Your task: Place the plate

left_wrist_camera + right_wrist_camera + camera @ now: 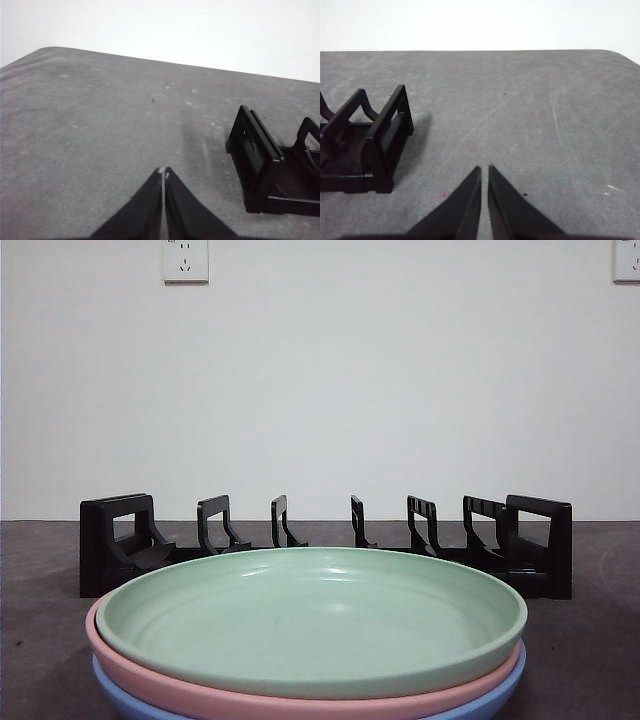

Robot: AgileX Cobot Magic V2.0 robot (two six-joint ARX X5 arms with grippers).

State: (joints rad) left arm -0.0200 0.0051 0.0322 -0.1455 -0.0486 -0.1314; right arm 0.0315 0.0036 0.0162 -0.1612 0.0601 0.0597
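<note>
Both pincers far from plates

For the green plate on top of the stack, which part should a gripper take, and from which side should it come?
Probably the raised rim of the green plate. It lies flat on the pink plate and blue plate, so only its edge offers two faces for the jaws. Come from a side away from the black rack, which stands behind the stack.

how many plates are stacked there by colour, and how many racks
pale green round plastic plate, top of the stack: 1
pink round plastic plate, in the middle: 1
blue round plastic plate, at the bottom: 1
black slotted plastic dish rack, behind the stack, no plates in it: 1
total: 4 things, 3 of them plates
</note>
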